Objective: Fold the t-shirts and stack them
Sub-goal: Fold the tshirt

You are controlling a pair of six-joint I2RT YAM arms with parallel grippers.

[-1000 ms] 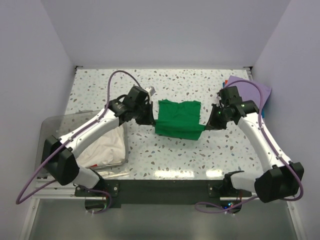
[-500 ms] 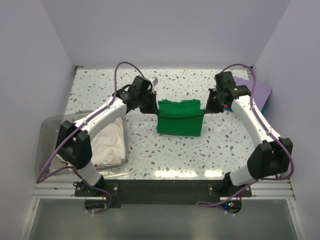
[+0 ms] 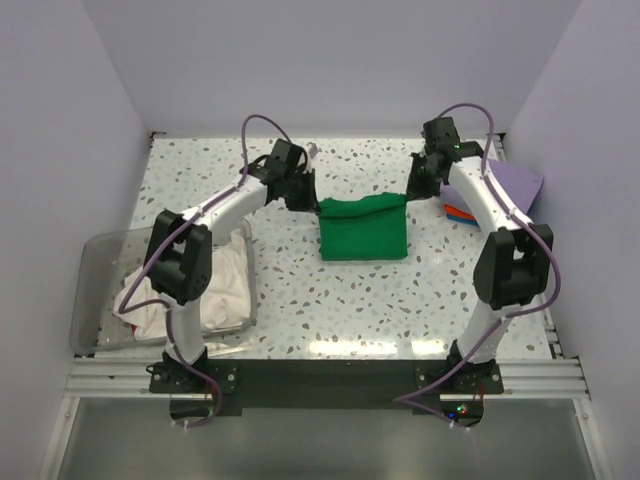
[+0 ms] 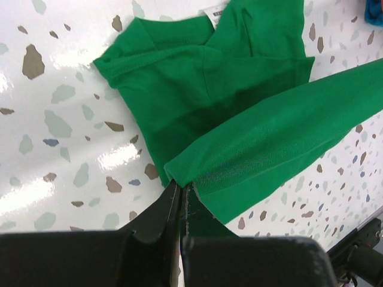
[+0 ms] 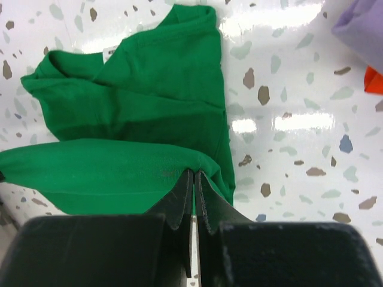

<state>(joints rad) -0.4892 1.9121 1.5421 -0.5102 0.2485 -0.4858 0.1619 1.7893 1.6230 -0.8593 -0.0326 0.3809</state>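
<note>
Centre of the overhead view holds a bright green cloth t-shirt [image 3: 362, 232], folded on the speckled table [image 3: 300, 320]. The left gripper [image 3: 305, 203] and right gripper [image 3: 414, 194] clench its upper corners. White t-shirts [image 3: 215, 285] fill a clear plastic bin [image 3: 88, 290] at lower left. In the left wrist view, closed fingers [image 4: 161, 206] pinch a green fold at bottom centre. In the right wrist view, the fingers likewise pinch a green edge, with lavender cloth [image 5: 362, 27] at upper right.

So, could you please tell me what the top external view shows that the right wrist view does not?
Only top external: the clear plastic bin holding white cloth t-shirts, and the left arm's fingers. Only right wrist: the right fingers, close up, pinched shut on the bright green cloth t-shirt. Both: that green t-shirt and the lavender-purple cloth t-shirt.
</note>
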